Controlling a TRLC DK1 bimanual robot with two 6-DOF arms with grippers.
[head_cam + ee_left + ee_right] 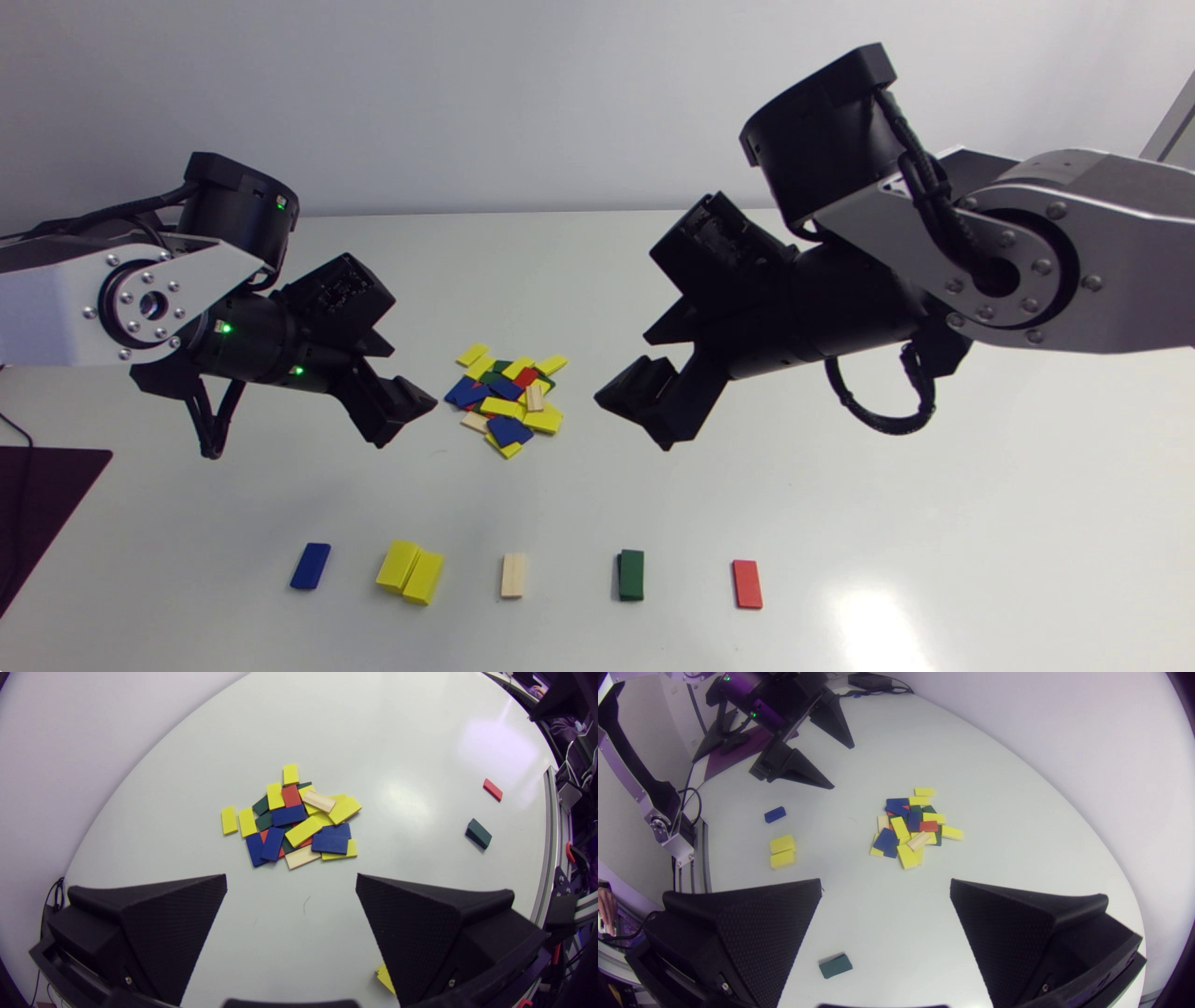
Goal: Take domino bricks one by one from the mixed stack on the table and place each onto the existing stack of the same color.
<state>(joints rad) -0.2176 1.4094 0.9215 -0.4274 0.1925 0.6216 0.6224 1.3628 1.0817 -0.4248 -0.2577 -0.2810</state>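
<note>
- At the middle of the table (pixel 934 504), the mixed pile (pixel 507 399) of domino bricks lies loose and overlapped. It holds yellow, blue, green, red and bare wood bricks, several of them resting on others.
- Along the near edge runs the row of sorted stacks, each well apart from the next: blue stack (pixel 310 566), yellow stack (pixel 410 570), wood stack (pixel 513 575), green stack (pixel 631 574) and red stack (pixel 747 583).
- The yellow one looks like two piles side by side, or one that has slid; the view is too coarse to say which.
- By the look of them the bricks are small, thin, stiff slabs, light and smooth-painted. They would likely skid on the glossy top if nudged rather than pinched.
- The best hold, I judge, is across the short width, on the two long edges, of a brick that lies on top. The wood brick (pixel 318 801) resting over the yellows is one such.
- A brick lying flat on the table gives the broad fingers little edge to catch.
- The left gripper (pixel 290 879) hangs above the table on its own side of the pile and is tilted down toward it. Its fingers are spread wide with nothing between them.
- The right gripper (pixel 885 882) faces it from the other side, likewise pitched down at the pile, spread and empty.
</note>
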